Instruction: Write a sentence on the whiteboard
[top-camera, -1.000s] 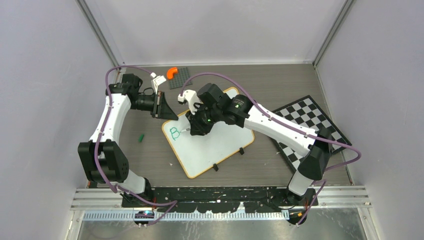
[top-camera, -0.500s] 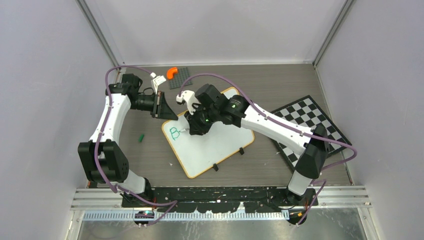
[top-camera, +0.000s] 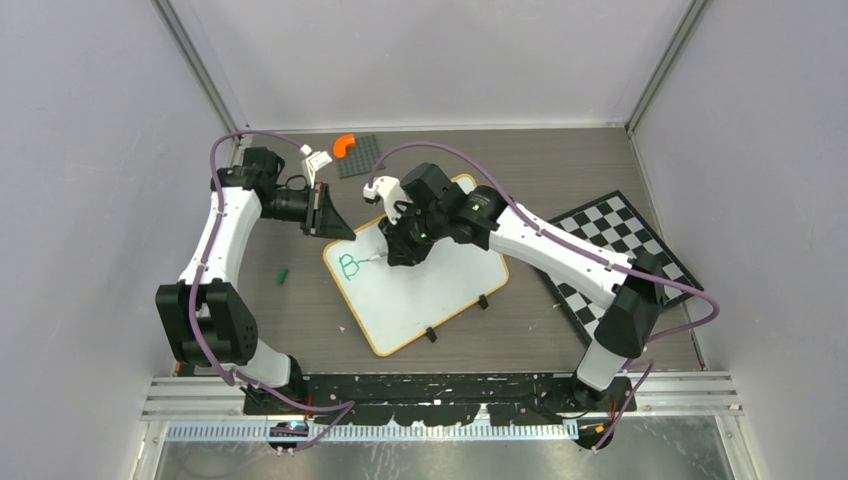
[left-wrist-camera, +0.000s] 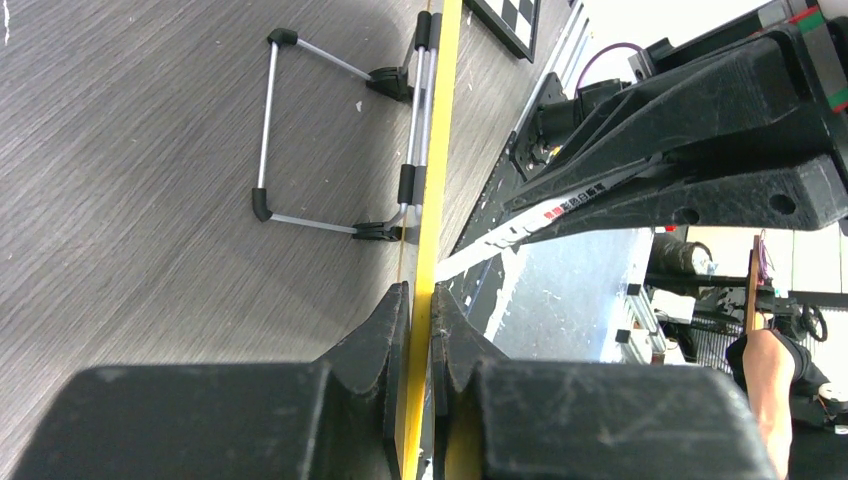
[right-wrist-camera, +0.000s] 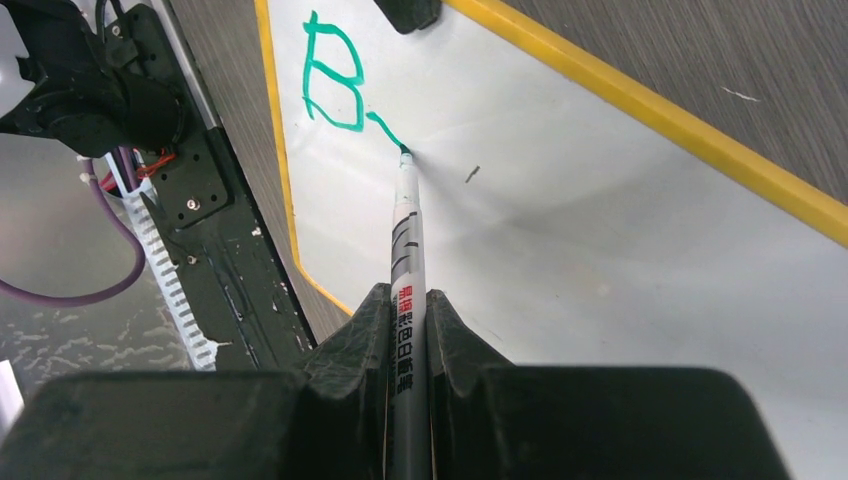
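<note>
The whiteboard (top-camera: 430, 290) lies tilted on the table, white with a yellow-orange rim. A green "B" (top-camera: 349, 266) with a short stroke after it is written near its left corner; it also shows in the right wrist view (right-wrist-camera: 330, 75). My right gripper (right-wrist-camera: 407, 300) is shut on a grey marker (right-wrist-camera: 405, 240), whose green tip touches the board just right of the "B". My left gripper (left-wrist-camera: 420, 300) is shut on the whiteboard's yellow rim (left-wrist-camera: 435, 150) at its far-left corner (top-camera: 340, 232).
A black-and-white checkerboard (top-camera: 615, 250) lies at the right. A green cap (top-camera: 283, 274) lies left of the board. A grey baseplate (top-camera: 360, 157) with an orange piece (top-camera: 344, 144) sits at the back. The board's wire feet (left-wrist-camera: 330, 140) rest on the table.
The right gripper and marker have moved a little right along the board, drawing a short green stroke after the "B". The left arm has not moved.
</note>
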